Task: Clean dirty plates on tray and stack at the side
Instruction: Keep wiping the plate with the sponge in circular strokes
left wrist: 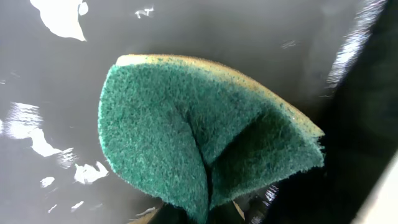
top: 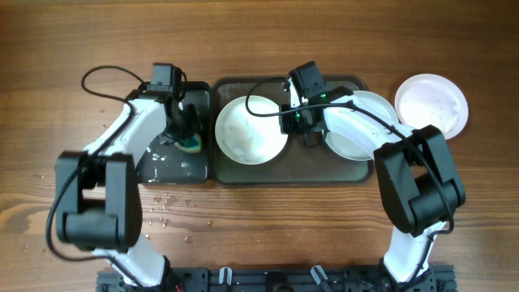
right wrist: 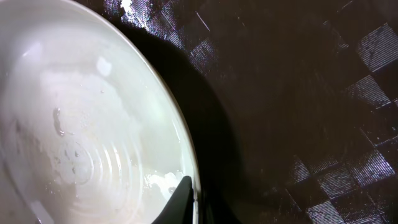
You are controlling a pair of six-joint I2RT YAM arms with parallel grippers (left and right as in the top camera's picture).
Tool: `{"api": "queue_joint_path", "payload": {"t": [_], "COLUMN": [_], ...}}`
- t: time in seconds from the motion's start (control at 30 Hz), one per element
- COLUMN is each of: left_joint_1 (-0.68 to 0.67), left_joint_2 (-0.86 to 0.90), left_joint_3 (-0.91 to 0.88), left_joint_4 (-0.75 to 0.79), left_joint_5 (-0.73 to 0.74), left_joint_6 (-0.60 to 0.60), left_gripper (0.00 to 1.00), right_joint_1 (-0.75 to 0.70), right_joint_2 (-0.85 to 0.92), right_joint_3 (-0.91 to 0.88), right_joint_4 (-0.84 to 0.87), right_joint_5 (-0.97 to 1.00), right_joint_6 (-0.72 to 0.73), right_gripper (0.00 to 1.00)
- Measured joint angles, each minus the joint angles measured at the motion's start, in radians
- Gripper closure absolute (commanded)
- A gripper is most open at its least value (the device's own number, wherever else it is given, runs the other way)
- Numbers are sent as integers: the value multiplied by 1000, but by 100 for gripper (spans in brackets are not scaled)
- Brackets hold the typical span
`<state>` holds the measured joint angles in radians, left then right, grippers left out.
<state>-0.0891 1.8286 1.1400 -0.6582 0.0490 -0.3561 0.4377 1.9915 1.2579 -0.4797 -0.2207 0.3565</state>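
Observation:
Two white plates lie on the dark grey tray: a left plate and a right plate, which is partly under my right arm. A third plate rests on the bare wood to the right of the tray. My right gripper hangs between the two tray plates. In the right wrist view it pinches the rim of a wet white plate, one dark finger inside the rim. Which tray plate that is, I cannot tell. My left gripper is shut on a folded green and yellow sponge.
A smaller black tray, wet with patches of foam, sits left of the grey one, below the sponge. Water drops speckle the wood in front of it. A black cable loops behind the left arm.

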Motion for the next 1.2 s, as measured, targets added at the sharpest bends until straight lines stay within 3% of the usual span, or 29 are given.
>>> {"api": "queue_joint_path", "payload": {"t": [0.33,0.77,1.2], "left_joint_1": [-6,-252,-306], "left_joint_2": [-220,-218,-16], "left_joint_3": [29,29,29], "left_joint_4": [8,42,141], "left_joint_5": [4,35,26], "left_joint_6": [0,-53,-107], "left_gripper": [96,96,96], "right_joint_1": [0,0,0], "right_joint_2": [0,0,0], "right_joint_3": [0,0,0], "right_joint_4": [3,3,3], "right_joint_5": [0,0,0], "right_joint_6": [0,1,1], "right_gripper": [92,93,93]}}
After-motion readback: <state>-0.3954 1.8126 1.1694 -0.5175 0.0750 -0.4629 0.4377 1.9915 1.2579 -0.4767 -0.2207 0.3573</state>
